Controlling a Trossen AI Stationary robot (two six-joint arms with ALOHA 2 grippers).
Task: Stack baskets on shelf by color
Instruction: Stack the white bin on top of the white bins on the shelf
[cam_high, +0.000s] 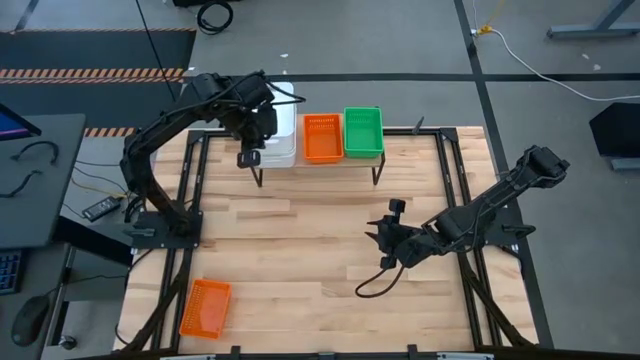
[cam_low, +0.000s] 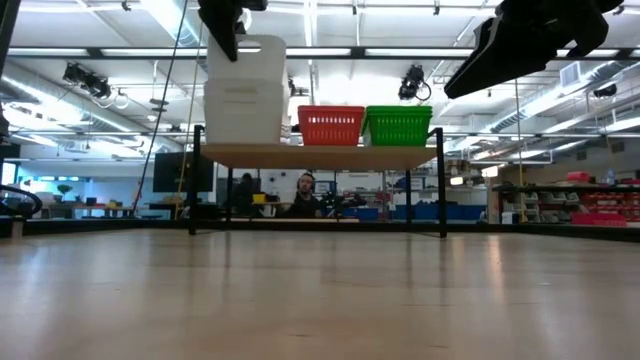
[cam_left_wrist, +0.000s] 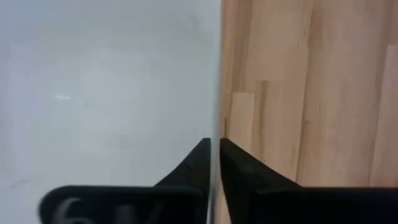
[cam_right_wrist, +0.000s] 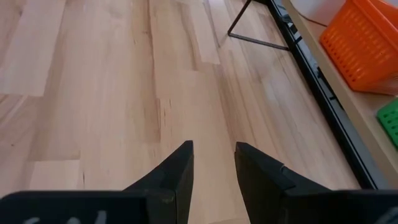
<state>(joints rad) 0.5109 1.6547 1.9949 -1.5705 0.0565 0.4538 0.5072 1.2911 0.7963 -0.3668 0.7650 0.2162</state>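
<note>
The shelf (cam_low: 320, 155) stands at the table's far middle. On it, from left to right, are a stack of white baskets (cam_low: 245, 100), orange baskets (cam_high: 322, 137) and green baskets (cam_high: 363, 132). My left gripper (cam_high: 248, 157) is above the shelf's left end, shut on the top white basket (cam_left_wrist: 106, 87). One more orange basket (cam_high: 205, 307) lies flat on the table at the near left. My right gripper (cam_high: 378, 236) hovers open and empty over the table's middle right. In its wrist view (cam_right_wrist: 214, 155) bare tabletop lies ahead, with part of the shelf and its baskets at the upper right. My left gripper holds the top white basket by its thin side wall (cam_left_wrist: 216, 134), at the stack's near left corner. One finger is inside the basket and one outside. The fingers come from above, pointing down. The basket is on top of the white stack; whether it rests fully in it I cannot tell.
The shelf's thin black legs (cam_high: 378, 175) stand on the tabletop. Black frame rails (cam_high: 455, 180) run along the table's left and right sides. A person sits in the room beyond the table (cam_low: 305, 195).
</note>
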